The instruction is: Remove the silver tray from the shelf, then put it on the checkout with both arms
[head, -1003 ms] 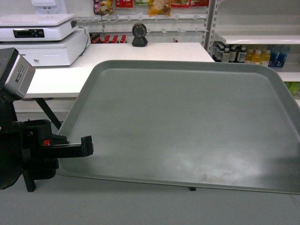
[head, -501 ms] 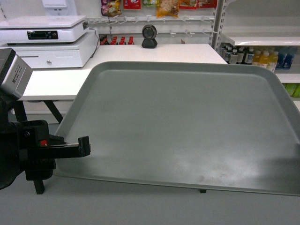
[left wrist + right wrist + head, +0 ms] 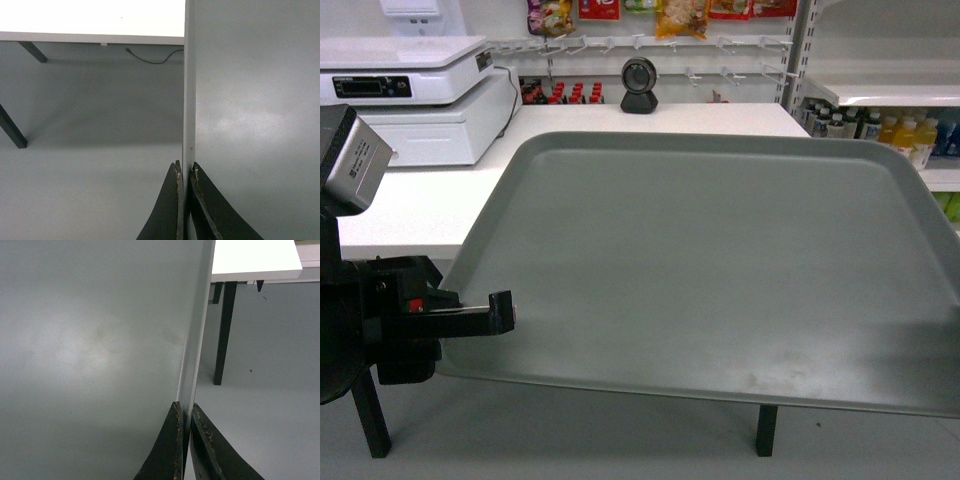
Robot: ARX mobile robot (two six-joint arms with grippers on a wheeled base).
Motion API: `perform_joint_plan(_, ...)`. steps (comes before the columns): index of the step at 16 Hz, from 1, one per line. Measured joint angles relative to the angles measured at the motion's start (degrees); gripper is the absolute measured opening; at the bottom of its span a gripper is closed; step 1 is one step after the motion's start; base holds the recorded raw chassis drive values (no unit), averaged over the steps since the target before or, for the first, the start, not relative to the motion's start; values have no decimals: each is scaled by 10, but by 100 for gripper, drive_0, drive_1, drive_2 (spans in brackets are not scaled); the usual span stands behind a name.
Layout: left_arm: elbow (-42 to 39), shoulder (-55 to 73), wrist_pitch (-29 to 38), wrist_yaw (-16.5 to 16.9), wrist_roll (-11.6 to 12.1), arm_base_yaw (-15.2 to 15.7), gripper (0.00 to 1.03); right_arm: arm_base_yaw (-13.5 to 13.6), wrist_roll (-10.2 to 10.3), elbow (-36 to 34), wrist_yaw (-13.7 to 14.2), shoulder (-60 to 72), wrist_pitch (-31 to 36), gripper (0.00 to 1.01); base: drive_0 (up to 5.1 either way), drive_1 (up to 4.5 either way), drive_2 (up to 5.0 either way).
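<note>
Two grippers carry the silver tray (image 3: 720,270) in the air, clear of the white worktop (image 3: 410,205) ahead of it. Left gripper (image 3: 184,175): jaws pinching the tray's left rim, the flat tray bed spreading off to their right, grey floor to their left. Right gripper (image 3: 184,415): jaws pinching the right rim, tray bed to their left, a black worktop leg (image 3: 223,330) beyond them. A white scale (image 3: 415,95) sits on the worktop's far left.
</note>
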Motion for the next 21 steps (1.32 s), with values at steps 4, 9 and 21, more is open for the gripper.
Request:
perform_joint_plan(4,0,0,2,0,0,0,2,0,0,0,0,0,0,3,-10,406,-426)
perform_joint_plan(9,0,0,4,0,0,0,2,0,0,0,0,0,5,3,7,422,-408)
perform_joint_plan(21,0,1,2,0,0,0,2,0,0,0,0,0,1,3,-6,413,-425)
